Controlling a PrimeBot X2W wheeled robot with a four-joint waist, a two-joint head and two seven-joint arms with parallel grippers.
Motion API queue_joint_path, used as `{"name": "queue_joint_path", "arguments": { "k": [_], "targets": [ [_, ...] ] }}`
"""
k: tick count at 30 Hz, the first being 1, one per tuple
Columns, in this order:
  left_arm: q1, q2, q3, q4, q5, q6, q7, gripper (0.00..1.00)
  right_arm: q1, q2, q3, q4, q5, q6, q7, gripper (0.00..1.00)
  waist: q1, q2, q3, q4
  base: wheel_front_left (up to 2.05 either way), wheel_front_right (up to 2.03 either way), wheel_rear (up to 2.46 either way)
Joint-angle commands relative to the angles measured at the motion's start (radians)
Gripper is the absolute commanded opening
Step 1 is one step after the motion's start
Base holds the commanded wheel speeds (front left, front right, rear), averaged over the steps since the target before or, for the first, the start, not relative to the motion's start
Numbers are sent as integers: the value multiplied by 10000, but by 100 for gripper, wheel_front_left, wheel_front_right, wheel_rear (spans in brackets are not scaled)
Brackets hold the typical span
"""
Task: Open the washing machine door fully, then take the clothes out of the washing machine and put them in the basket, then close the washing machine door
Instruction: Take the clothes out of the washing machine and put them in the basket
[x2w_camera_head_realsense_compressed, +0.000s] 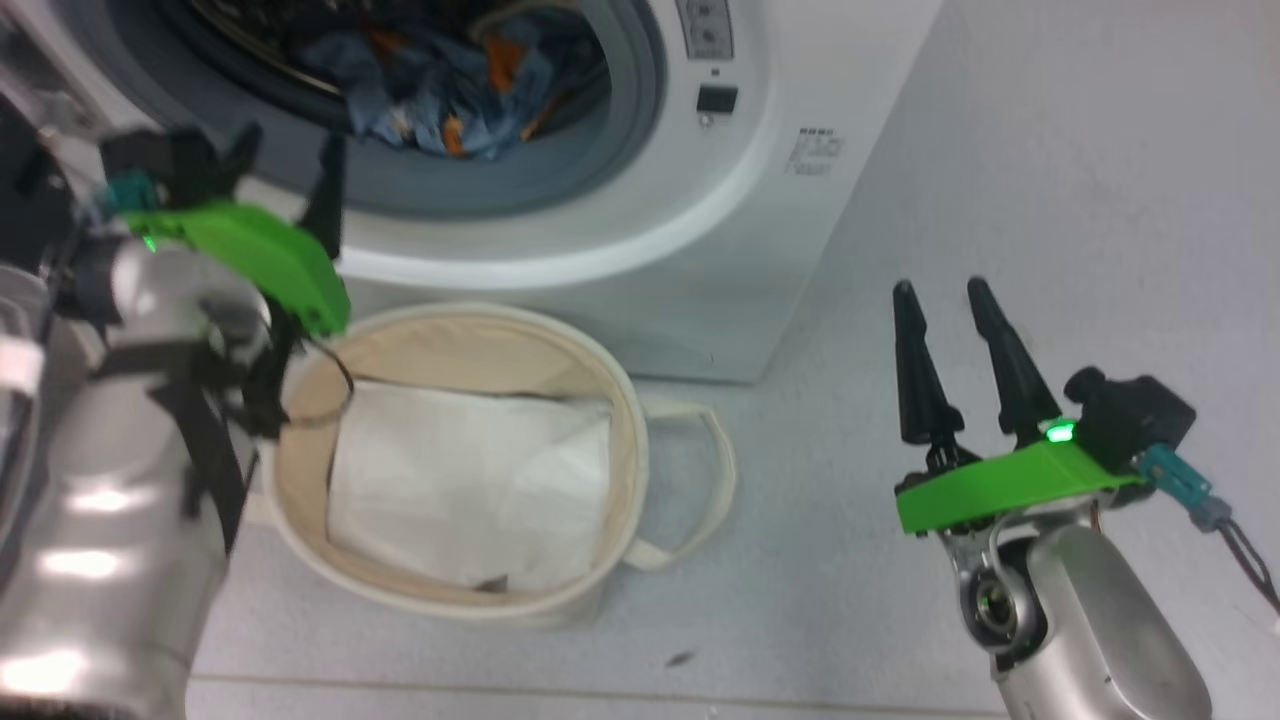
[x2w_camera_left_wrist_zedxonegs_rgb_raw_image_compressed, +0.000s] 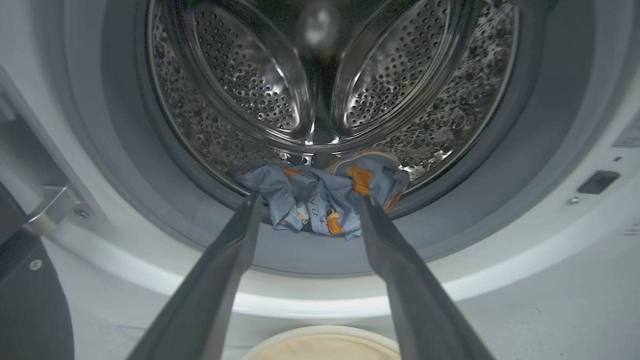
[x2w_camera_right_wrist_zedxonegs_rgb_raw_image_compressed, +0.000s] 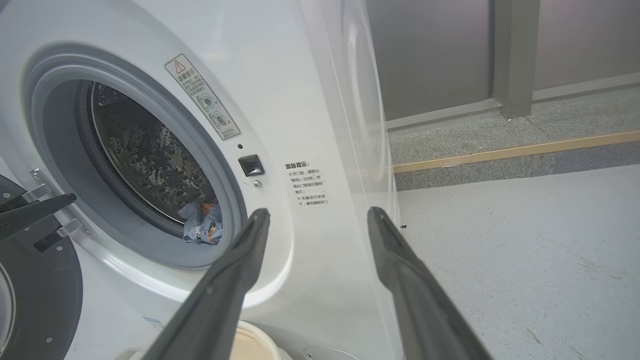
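Left hand (x2w_camera_left_wrist_zedxonegs_rgb_raw_image_compressed: 311, 200) open, empty, my fingers (x2w_camera_left_wrist_zedxonegs_rgb_raw_image_compressed: 220, 270) aimed at clothes (x2w_camera_left_wrist_zedxonegs_rgb_raw_image_compressed: 360, 175) heaped inside washing machine (x2w_camera_head_realsense_compressed: 760, 200); right hand (x2w_camera_head_realsense_compressed: 941, 288) open, empty, hovering off to right of basket (x2w_camera_head_realsense_compressed: 450, 335).

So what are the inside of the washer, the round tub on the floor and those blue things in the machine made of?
The drum looks like polished steel: shiny, mirror-like and punched with small holes. The basket seems to be cream canvas or a similar cloth, with matt, soft walls and loop handles. The clothes look like thin soft fabric, perhaps cotton, judging by the crumpled folds and printed pattern.
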Motion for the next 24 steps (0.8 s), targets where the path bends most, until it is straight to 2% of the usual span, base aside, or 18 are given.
{"name": "queue_joint_path", "arguments": {
  "k": [1,5,14,22,24],
  "targets": [
    [-813,279,246,112,58,-50,113,100,-347,-12,173,-436,-106,8,-124,100,0,0,655,-197,0,0,0],
    [-2143,160,276,1326,-136,-264,458,100,-612,41,251,-712,-160,8,-124,100,0,0,1525,-430,0,0,0],
    [-4506,482,100,3230,-23,-477,684,100,-991,211,37,-1281,-226,8,-124,100,0,0,3235,-994,0,0,0],
    [-5859,698,1,4282,73,-425,561,100,-1103,273,-224,-1614,-243,8,-124,100,0,0,4156,-1158,0,0,0],
    [-6228,671,-163,4489,240,-238,447,100,-1099,277,-272,-1684,-176,8,-124,100,0,0,4353,-1092,0,0,0]
  ]
}}
